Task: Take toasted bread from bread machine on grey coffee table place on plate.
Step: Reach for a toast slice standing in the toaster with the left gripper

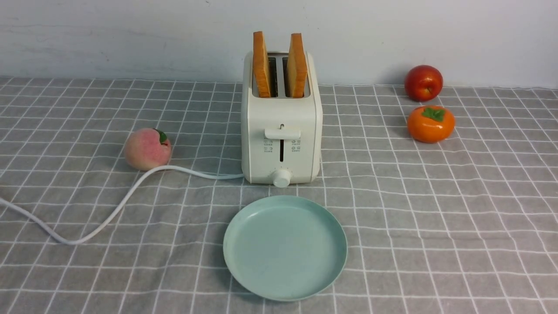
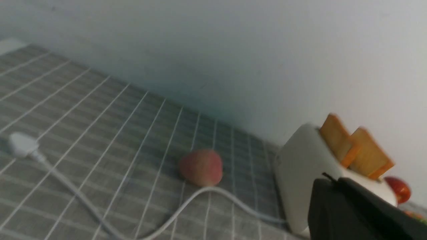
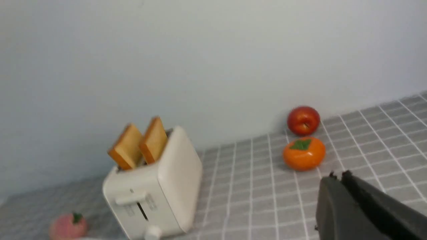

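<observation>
Table cloth (image 1: 436, 226) seen in grey, w/ thin white grid lines. Toaster (image 1: 281, 117) finished in cream-white, slots shown dark; lever (image 1: 282, 134) & knob (image 1: 281, 178) also coloured white. Bread slices (image 1: 260, 65) edged in orange-brown, faces toned golden-tan. Plate (image 1: 285, 248) coloured plain pale mint-green. Cord (image 1: 122, 204) seen in white. Peach (image 1: 148, 149) tinted pink & pale yellow, w/ green leaf; apple (image 1: 423, 83) coloured deep red; persimmon (image 1: 430, 124) bright orange, topped w/ green. Wall (image 1: 130, 39) seen in pale grey-white; grippers (image 2: 328, 176) (image 3: 338, 175) coloured black.

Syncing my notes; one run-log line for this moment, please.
left hand: shut | right hand: shut | toast: both slices in toaster | plate: empty, before toaster
</observation>
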{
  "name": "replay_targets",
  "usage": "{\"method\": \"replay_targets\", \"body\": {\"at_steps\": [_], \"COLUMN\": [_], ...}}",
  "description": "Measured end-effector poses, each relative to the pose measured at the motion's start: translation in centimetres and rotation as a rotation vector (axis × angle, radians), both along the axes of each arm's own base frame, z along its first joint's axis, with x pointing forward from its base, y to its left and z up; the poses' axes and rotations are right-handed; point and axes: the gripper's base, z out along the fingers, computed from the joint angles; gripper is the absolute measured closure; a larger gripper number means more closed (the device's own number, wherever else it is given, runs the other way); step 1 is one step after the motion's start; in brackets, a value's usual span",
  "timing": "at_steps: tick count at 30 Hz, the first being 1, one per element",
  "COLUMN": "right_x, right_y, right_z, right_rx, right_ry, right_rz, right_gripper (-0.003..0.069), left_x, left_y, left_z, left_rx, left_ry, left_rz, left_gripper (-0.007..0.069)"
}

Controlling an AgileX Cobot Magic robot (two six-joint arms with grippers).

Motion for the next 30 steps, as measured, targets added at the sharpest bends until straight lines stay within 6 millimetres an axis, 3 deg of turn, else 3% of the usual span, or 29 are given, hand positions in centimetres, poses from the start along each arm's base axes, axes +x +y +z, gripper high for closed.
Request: {"method": "replay_targets", "body": {"at_steps": [1,3,7,13,16,21,23,26,27,30], "right_x": [0.9,2.4,5.4,6.8,6.9,6.9,6.9,6.9,6.9,6.9], "right_y": [0.0,0.0,0.2,0.6,0.9,1.1,1.1,1.1,1.1,1.1], "right_z": [1.1,2.5,3.4,2.7,2.5,2.7,2.7,2.6,2.6,2.6], "right_rx": [-0.039,-0.071,-0.096,-0.137,-0.117,-0.092,-0.090,-0.091,-0.091,-0.090], "right_ry": [0.086,0.216,0.399,0.471,0.477,0.466,0.465,0.469,0.469,0.470], "right_rz": [0.007,0.026,0.066,0.139,0.167,0.180,0.183,0.184,0.184,0.185], "right_gripper": [0.0673,0.0678,0.0678,0.0676,0.0676,0.0675,0.0673,0.0671,0.0671,0.0668], "left_x": [1.5,3.5,8.3,14.8,19.5,24.4,27.3,30.5,30.8,34.2], "left_y": [-0.1,-0.6,-2.3,-5.0,-8.0,-10.3,-11.1,-11.9,-12.0,-12.8], "left_z": [0.1,0.9,1.4,0.8,2.3,2.4,2.4,1.5,1.7,0.3], "left_rx": [0.011,0.042,0.117,0.126,0.183,0.143,0.133,0.124,0.123,0.075], "left_ry": [0.154,0.283,0.386,0.324,0.161,0.121,0.106,0.108,0.099,0.106], "left_rz": [-0.005,-0.050,-0.246,-0.480,-0.593,-0.629,-0.630,-0.644,-0.643,-0.644], "left_gripper": [0.0638,0.0638,0.0638,0.0638,0.0638,0.0638,0.0633,0.0570,0.0554,0.0379]}}
